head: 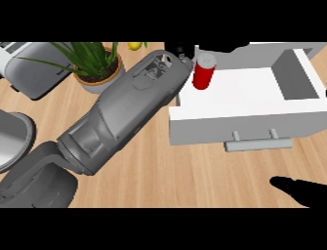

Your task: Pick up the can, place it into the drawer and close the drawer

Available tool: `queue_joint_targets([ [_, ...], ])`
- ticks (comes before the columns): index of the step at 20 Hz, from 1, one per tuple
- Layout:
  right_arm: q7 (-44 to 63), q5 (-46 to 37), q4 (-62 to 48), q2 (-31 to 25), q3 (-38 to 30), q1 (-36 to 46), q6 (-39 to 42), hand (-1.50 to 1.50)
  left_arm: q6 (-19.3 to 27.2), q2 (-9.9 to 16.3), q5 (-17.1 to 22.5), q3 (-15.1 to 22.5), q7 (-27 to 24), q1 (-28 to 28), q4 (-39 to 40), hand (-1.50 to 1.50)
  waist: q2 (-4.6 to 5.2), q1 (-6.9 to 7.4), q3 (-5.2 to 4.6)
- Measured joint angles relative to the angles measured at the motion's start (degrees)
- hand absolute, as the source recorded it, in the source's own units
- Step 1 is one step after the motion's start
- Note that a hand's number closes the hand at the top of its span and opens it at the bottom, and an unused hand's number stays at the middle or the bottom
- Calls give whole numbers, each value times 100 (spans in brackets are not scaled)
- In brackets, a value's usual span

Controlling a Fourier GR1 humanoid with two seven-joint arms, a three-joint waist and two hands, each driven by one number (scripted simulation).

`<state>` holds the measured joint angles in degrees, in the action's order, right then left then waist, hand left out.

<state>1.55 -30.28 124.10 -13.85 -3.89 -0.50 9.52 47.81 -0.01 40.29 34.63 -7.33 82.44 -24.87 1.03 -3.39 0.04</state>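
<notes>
The red can (202,77) with a silver top stands upright at the back left corner of the open white drawer (245,114). I cannot tell whether it rests on the drawer's floor or hangs just above it. My left forearm runs from the lower left up to the can. My left hand (179,49) sits right beside and behind the can's top, mostly cut off by the view's upper edge. My right hand (311,191) rests open at the lower right, in front of the drawer. The drawer's grey handle (258,144) faces me.
A potted green plant (97,68) and a toaster (23,66) stand at the back left. A grey round lidded pot (0,141) sits at the left edge. A yellow object (134,46) lies behind the plant. Bare wooden counter (194,176) lies in front of the drawer.
</notes>
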Motion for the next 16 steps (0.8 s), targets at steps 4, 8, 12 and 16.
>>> queue_joint_targets([
  [4, -16, -976, -402, -69, 464, 168, -195, -150, 21, 1, 2, 8, 61, 32, -36, -150, -30, 134, -1],
  [8, -109, -1838, -1075, -51, 871, 350, -516, -150, -39, 24, -35, -41, 177, 69, -60, -150, -55, 250, -2],
  [12, -96, -2564, -1879, 54, 1107, 568, -911, -150, -37, 152, -147, -76, 372, 89, -198, -150, -83, 355, -2],
  [16, -281, -2792, -2719, 247, 1022, 797, -1495, -150, -40, 400, -298, -61, 631, -115, -565, -150, -108, 419, -1],
])
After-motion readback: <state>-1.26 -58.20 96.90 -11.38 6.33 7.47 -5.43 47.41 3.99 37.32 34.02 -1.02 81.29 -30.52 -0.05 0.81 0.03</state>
